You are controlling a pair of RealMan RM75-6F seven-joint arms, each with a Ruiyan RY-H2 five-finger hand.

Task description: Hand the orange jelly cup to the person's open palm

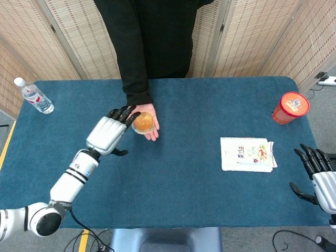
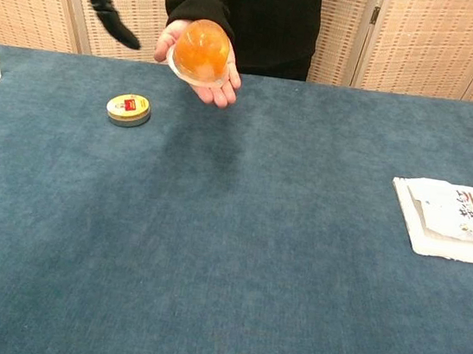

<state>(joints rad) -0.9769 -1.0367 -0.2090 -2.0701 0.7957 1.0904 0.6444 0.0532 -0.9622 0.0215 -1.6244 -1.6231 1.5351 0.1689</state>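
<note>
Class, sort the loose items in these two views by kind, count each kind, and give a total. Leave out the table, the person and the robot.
Jelly cup, on the person's palm: 1
Water bottle: 1
Small round tin: 1
Red cup with lid: 1
White snack packet: 1
Total: 5

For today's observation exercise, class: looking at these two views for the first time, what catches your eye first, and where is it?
The orange jelly cup stands out most, sitting dome-up on the person's open palm above the far side of the blue table. Just beside it hangs the robot's left hand, fingers spread and holding nothing. At the far right corner stands a bright red cup, with a white packet lying nearer the right hand.
</note>
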